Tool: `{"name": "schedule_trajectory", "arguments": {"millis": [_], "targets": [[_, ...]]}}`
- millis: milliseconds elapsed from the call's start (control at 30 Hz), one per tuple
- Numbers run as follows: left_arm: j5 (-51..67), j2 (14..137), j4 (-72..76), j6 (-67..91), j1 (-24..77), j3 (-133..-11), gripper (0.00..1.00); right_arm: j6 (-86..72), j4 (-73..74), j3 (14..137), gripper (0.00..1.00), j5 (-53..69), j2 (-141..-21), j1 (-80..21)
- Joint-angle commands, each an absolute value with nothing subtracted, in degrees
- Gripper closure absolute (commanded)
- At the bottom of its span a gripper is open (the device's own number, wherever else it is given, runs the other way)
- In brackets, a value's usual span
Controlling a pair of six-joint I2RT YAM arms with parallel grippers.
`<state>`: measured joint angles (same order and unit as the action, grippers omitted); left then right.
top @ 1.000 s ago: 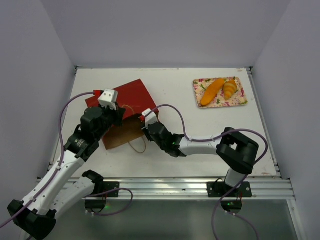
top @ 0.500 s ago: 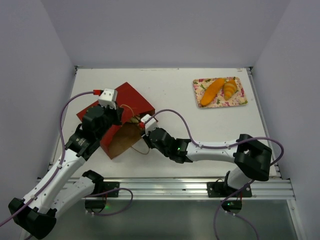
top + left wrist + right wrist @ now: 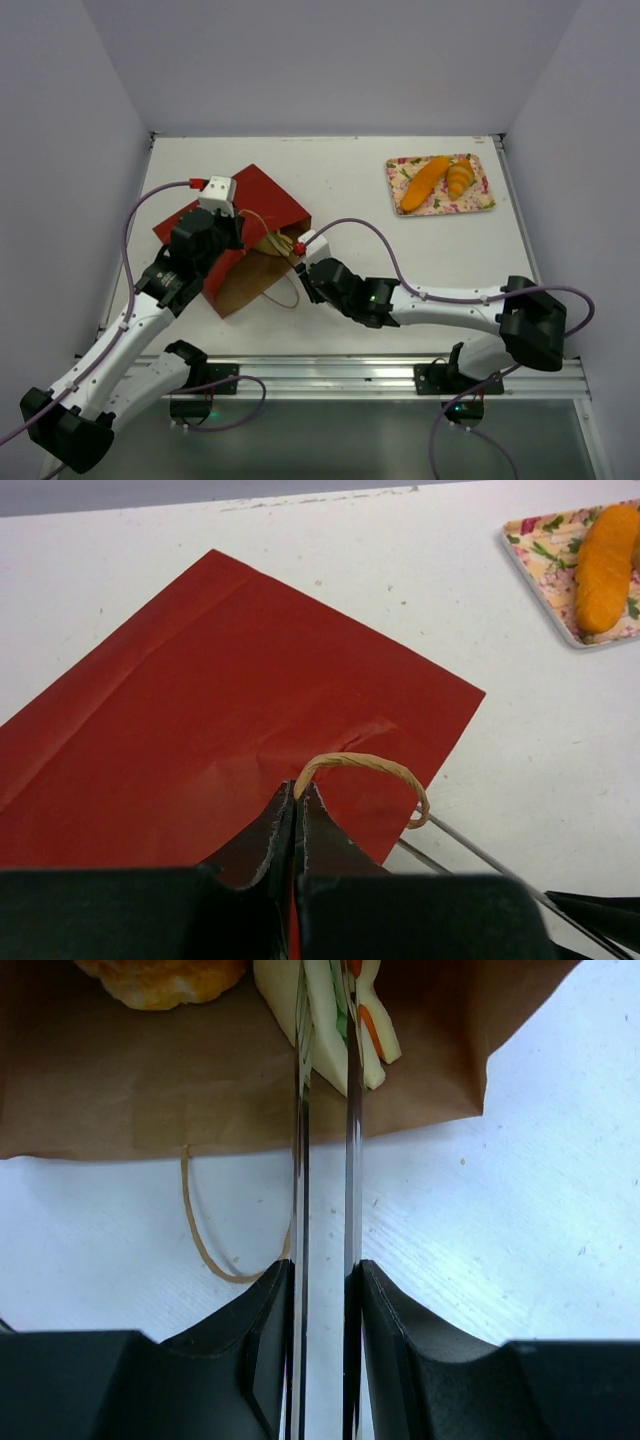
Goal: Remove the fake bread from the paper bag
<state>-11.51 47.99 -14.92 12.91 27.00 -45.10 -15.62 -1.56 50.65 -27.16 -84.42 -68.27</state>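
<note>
flowered tray (image 3: 480,199) | flat on white table (image 3: 340,175) | far right corner

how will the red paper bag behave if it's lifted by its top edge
Probably floppy: the paper bag is thin, creased sheet and bends open where the left pincer pinches its handle. Likely light, so it may slide on the table.

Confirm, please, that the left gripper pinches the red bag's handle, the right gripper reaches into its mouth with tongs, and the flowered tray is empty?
Only the tray is wrong: the flowered tray holds a long orange loaf and a croissant, as the top external view shows. The left gripper does pinch the paper bag's handle, and the right gripper reaches inside with tongs.
</note>
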Motion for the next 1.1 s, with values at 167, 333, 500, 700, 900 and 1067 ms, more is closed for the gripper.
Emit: {"name": "schedule_trajectory", "arguments": {"millis": [167, 333, 500, 700, 900, 1067], "targets": [[-16.96, 51.32, -16.96, 13.01, 26.1, -45.61, 1.0, -23.11, 5.71, 48.69, 0.76, -25.23, -74.89, -68.64], [-18.46, 53.26, -18.63, 14.85, 24.26, -46.49, 1.0, -24.61, 8.17, 48.16, 0.75, -24.87, -71.37, -68.55], [-17.23, 52.56, -17.75, 15.73, 22.68, -45.97, 1.0, -22.33, 9.4, 51.23, 0.75, -26.1, -73.29, -68.55], [-20.3, 52.91, -18.11, 16.0, 22.24, -46.23, 1.0, -19.69, 10.63, 58.44, 0.75, -26.46, -80.15, -67.59], [-20.22, 53.17, -17.14, 16.26, 22.06, -46.5, 1.0, -17.49, 9.67, 64.94, 0.76, -21.37, -85.51, -62.76], [-19.43, 53.79, -16.79, 16.26, 22.06, -46.84, 1.0, -16.17, 9.58, 69.25, 0.76, -18.2, -90.17, -58.37]]}}
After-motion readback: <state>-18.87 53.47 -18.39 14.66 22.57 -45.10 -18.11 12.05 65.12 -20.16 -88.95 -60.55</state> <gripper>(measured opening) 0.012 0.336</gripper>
